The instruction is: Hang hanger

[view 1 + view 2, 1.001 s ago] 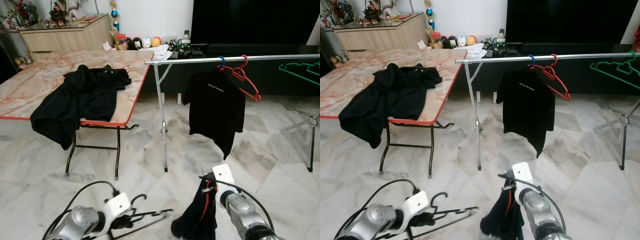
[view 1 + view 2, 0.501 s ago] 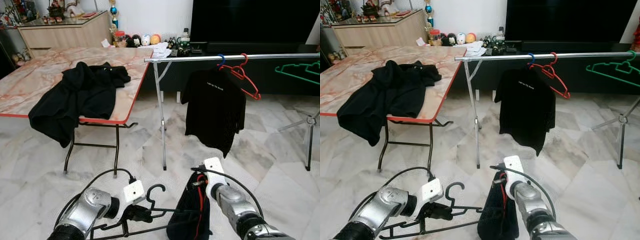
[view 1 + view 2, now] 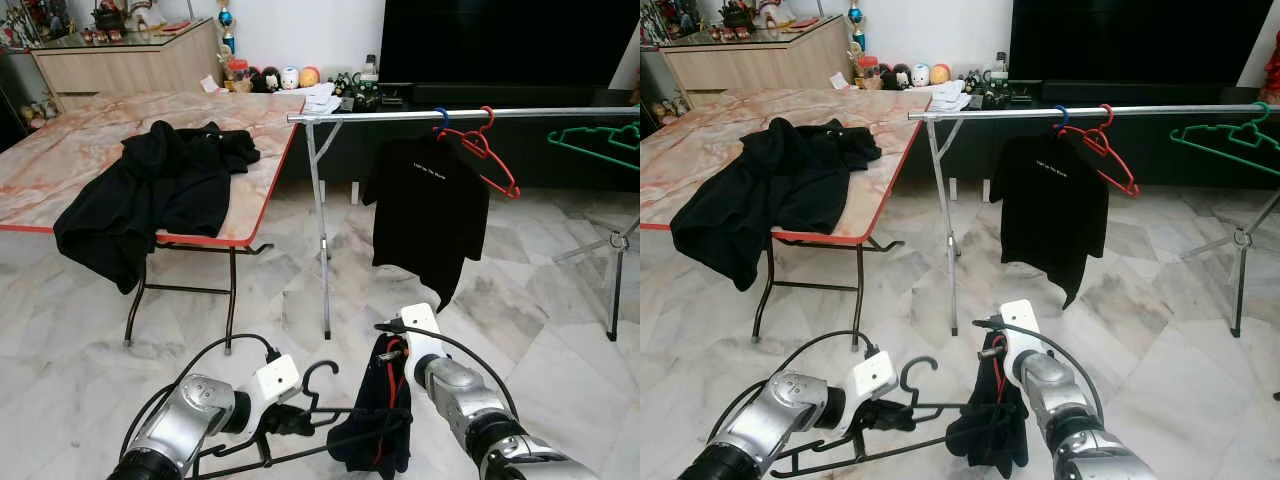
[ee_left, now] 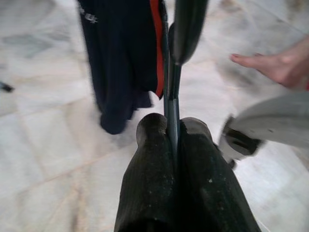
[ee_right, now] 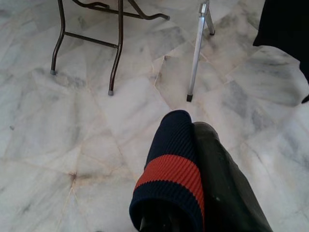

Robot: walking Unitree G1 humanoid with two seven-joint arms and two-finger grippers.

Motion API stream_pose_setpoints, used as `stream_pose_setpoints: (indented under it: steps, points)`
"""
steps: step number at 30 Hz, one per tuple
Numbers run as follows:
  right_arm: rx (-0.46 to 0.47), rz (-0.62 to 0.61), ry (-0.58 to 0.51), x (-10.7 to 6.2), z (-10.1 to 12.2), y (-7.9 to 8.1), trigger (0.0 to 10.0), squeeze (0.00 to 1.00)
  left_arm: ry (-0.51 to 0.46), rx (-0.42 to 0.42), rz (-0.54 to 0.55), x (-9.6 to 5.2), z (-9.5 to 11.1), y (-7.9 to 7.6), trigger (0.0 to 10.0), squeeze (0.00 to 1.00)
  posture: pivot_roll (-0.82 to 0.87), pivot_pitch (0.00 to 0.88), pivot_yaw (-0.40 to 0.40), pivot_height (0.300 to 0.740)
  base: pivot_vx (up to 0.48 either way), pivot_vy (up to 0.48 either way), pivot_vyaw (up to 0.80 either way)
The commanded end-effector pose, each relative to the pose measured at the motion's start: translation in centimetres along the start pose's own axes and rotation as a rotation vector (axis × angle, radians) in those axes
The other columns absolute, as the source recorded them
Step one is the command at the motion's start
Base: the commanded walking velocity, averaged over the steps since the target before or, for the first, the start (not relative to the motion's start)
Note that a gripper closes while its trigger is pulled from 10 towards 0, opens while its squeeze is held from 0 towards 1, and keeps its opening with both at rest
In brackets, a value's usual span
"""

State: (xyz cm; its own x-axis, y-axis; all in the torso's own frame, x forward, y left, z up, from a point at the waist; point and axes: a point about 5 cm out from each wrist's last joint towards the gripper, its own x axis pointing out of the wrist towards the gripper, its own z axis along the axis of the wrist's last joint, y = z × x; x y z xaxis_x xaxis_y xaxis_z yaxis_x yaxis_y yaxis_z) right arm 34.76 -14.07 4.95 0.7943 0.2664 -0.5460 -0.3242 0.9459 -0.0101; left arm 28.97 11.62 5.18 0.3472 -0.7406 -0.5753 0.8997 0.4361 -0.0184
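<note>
Grippers both clenched: left gripper (image 3: pixel 285 424) on black hanger (image 3: pixel 330 405), right gripper (image 3: pixel 392 362) on garment (image 3: pixel 375 425) (navy, red-trimmed).

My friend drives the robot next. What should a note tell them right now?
Left gripper: shut on the black hanger, low over the floor.
Right gripper: shut on the dark garment with red trim, which hangs by the hanger's arm.
Rail: holds a black T-shirt, a red hanger and a green hanger.
Done: both things picked up.
Left: get the garment on the hanger, then hook it on the rail.
</note>
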Motion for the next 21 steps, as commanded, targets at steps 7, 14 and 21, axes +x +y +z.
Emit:
stream_pose_setpoints:
  steps: [7, 14, 21]
  points:
    - [0.011, 0.008, -0.021, 0.2, 1.3, 0.3, 10.0, 0.00, 0.023, 0.004, 0.083, -0.1, -0.2, 0.8, 10.0, 0.00, 0.00, 0.000, 0.022, 0.740, 0.000, 0.000, 0.00]
    - [0.012, 0.004, -0.014, 0.1, 0.9, 0.3, 10.0, 0.00, 0.033, 0.012, 0.094, 0.0, -0.1, 0.9, 10.0, 0.00, 0.00, 0.000, 0.022, 0.740, 0.000, 0.000, 0.00]
    - [0.015, -0.013, -0.008, 0.0, 0.3, -0.2, 10.0, 0.00, 0.041, 0.008, 0.113, -0.1, -0.3, 1.1, 10.0, 0.00, 0.00, 0.000, 0.021, 0.740, 0.000, 0.000, 0.00]
